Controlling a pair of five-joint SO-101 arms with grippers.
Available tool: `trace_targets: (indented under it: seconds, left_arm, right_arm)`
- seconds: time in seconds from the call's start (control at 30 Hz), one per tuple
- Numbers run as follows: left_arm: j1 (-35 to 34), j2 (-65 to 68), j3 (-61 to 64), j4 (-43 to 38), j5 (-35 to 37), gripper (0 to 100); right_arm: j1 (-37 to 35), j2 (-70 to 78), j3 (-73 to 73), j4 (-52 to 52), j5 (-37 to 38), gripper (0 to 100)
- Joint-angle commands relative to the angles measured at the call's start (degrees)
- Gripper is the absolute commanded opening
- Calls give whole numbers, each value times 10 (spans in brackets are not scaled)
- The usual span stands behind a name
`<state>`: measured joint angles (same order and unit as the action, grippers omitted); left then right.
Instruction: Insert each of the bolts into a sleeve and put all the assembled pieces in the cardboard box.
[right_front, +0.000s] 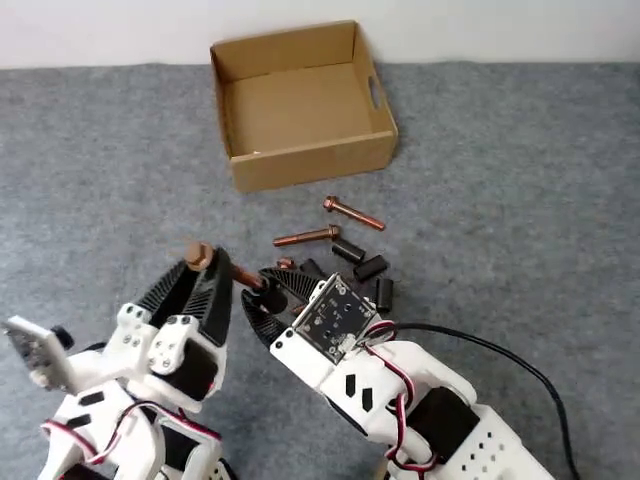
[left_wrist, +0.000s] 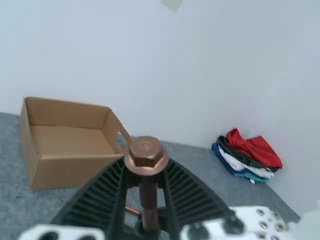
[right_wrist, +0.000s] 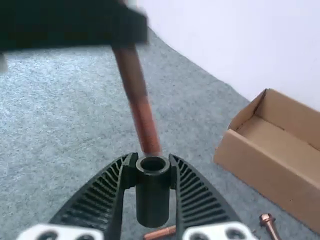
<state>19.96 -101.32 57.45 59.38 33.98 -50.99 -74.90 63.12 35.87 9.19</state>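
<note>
In the high view the left gripper (right_front: 200, 264) is seen at the near left of the table (right_front: 520, 200), closed narrowly on a copper bolt (right_front: 222, 266) just below its hexagonal head. The shaft is pointed right, toward the right gripper (right_front: 262, 297). That gripper is clamped on a black sleeve (right_front: 272, 285) near the table's middle.

The right wrist view gives what the high view does not. The sleeve's open mouth is shown end-on, with the bolt's tip right at its rim. Whether the tip has entered cannot be told. The left wrist view alone takes in a pile of folded clothes (left_wrist: 246, 155) lying against the wall (left_wrist: 210, 65) to the right of the cardboard box (right_front: 300, 100).

The box stands at the far side, open side up.

Three bolts are counted: the one held and two loose bolts (right_front: 352, 214) (right_front: 305, 237) lying between the box and the grippers. A small copper piece (right_front: 285, 263) beside them cannot be identified. Three loose sleeves (right_front: 348, 250) (right_front: 370, 267) (right_front: 383, 293) are counted just right of the right gripper. A fourth dark piece (right_front: 311, 268), partly hidden, lies beside them. With the held one, that makes four sleeves for certain.
</note>
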Motion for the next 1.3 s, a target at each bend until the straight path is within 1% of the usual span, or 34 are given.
trace_targets:
  seconds: [0.0, 0.2, 0.37, 0.43, 0.5, 0.57, 0.77, 0.83, 0.93, 1.0, 1.03, 1.1, 1.2, 1.27]
  left_arm:
    - [26, -1, 8, -11, 4, 4]
    - [-11, -2, 28, -27, 2, 4]
    - [-8, -2, 28, -4, -14, 4]
    - [17, -1, 28, 27, -14, 4]
    - [64, -1, 29, 65, -15, 4]
    - [103, -1, 36, 86, -18, 4]
    - [111, -1, 80, 90, -83, 9]
    - [110, -1, 90, 94, -92, 43]
    - [109, -1, 96, 95, -92, 129]
    - [109, -1, 96, 102, -91, 164]
    - [105, -1, 96, 103, -91, 171]
    - [77, -1, 96, 101, -95, 171]
    - [33, -1, 92, 101, -139, 173]
    - [14, -1, 80, 101, -156, 174]
  right_arm:
    - [-6, -3, -22, -16, 16, 8]
    - [-6, -1, -41, -13, 18, 8]
    - [-6, -1, -41, -15, 18, 8]
    - [-6, -1, -41, -15, 18, 8]
    - [-6, -1, -41, -15, 18, 8]
    - [-6, -1, -41, -15, 18, 8]
    - [-6, -3, -42, -15, 18, 8]
    - [-6, -4, -42, -15, 18, 8]
    - [-6, -5, -42, -15, 18, 8]
    - [-6, -5, -42, -15, 18, 8]
    - [-6, -5, -42, -15, 18, 8]
    - [-6, -5, -42, -15, 18, 8]
    - [-6, -2, -40, -15, 18, 8]
    - [-6, 0, -40, -15, 18, 8]
